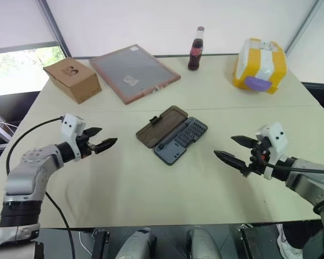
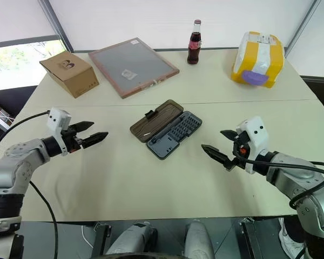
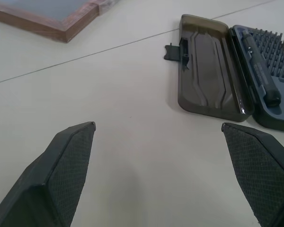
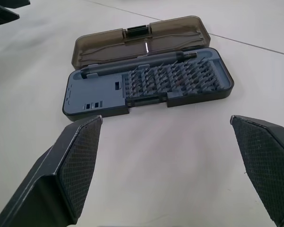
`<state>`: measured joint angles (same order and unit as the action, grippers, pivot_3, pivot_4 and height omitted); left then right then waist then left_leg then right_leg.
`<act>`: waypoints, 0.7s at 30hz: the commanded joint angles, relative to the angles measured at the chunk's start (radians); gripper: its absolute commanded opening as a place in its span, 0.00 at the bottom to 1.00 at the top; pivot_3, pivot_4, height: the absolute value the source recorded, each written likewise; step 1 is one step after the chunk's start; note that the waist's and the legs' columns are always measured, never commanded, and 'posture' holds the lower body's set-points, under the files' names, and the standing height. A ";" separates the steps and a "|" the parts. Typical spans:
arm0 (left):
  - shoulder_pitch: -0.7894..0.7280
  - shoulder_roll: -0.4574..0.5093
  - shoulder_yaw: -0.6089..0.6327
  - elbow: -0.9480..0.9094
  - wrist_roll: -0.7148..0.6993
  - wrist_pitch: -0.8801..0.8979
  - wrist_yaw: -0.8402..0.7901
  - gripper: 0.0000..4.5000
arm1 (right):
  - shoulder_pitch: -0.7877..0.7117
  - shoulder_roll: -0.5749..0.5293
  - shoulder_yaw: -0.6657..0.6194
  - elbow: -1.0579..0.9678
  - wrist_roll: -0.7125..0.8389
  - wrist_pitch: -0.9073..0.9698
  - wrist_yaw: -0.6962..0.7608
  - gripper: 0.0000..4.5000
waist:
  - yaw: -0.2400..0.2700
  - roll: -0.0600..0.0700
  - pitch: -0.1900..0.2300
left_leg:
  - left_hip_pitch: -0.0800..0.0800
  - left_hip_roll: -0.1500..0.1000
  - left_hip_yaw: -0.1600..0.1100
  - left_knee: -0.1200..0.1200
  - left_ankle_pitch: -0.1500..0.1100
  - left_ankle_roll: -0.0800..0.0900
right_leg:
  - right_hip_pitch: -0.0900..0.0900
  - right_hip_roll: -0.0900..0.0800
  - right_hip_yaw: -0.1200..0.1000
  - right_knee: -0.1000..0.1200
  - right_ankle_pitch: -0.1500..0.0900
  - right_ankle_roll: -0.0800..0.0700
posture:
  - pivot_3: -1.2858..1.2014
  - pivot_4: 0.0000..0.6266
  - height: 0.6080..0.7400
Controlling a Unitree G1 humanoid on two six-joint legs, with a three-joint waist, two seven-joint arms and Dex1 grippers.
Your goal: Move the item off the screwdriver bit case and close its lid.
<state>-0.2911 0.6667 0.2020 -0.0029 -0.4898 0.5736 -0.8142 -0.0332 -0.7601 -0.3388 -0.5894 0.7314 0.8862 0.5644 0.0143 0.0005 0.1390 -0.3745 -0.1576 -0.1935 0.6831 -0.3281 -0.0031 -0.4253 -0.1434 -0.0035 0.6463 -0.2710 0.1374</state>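
Screwdriver bit case (image 1: 181,140) lies open mid-counter (image 1: 151,183), its smoky lid (image 1: 162,125) flat beside the tray. My left fingers (image 1: 101,138) and right fingers (image 1: 233,151) are spread apart, empty, hovering either side of it, well apart from it.

Arms: silver-grey metal housings, rounded segments, darker ribbed black section near left shoulder. Black cable loops loose along each forearm. Wrist of each arm carries small white boxy camera module (two dark dots visible on left one). Left gripper (image 1: 101,138) and right gripper (image 1: 235,150): two black pointed fingers each, tapering to tips. Finger pads (image 4: 80,165) flat, wedge-shaped, with fine cross-hatched diamond texture. Small orange-red detail at base of right gripper.
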 commanded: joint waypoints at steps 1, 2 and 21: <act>-0.024 -0.001 0.007 -0.016 0.005 -0.027 0.006 0.99 | 0.001 0.007 -0.004 -0.020 0.005 -0.021 -0.001 1.00 | 0.000 0.000 0.000 | 0.000 0.000 0.000 0.000 0.000 0.000 | 0.000 0.000 0.000 0.000 0.000 0.000 | 0.52 0.24 1.00; -0.025 -0.004 0.009 -0.016 0.007 -0.029 0.012 0.99 | 0.001 0.007 -0.001 -0.016 0.002 -0.024 0.000 1.00 | 0.000 0.000 0.000 | 0.000 0.000 0.000 0.000 0.000 0.000 | 0.000 0.000 0.000 0.000 0.000 0.000 | 0.52 0.24 1.00; -0.018 -0.017 0.032 0.003 0.008 -0.050 0.037 0.99 | 0.001 -0.001 0.025 0.032 -0.040 -0.071 0.032 1.00 | 0.000 0.000 0.000 | 0.000 0.000 0.000 0.000 0.000 0.000 | 0.000 0.002 0.000 0.000 0.000 0.000 | 0.52 0.24 1.00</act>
<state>-0.3009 0.6440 0.2083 0.0022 -0.4822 0.5513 -0.7806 -0.0331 -0.7597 -0.3096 -0.5453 0.6911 0.8368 0.5896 0.0141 0.0005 0.1391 -0.3745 -0.1575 -0.1933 0.6831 -0.3281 -0.0031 -0.4253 -0.1415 -0.0030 0.6463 -0.2710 0.1374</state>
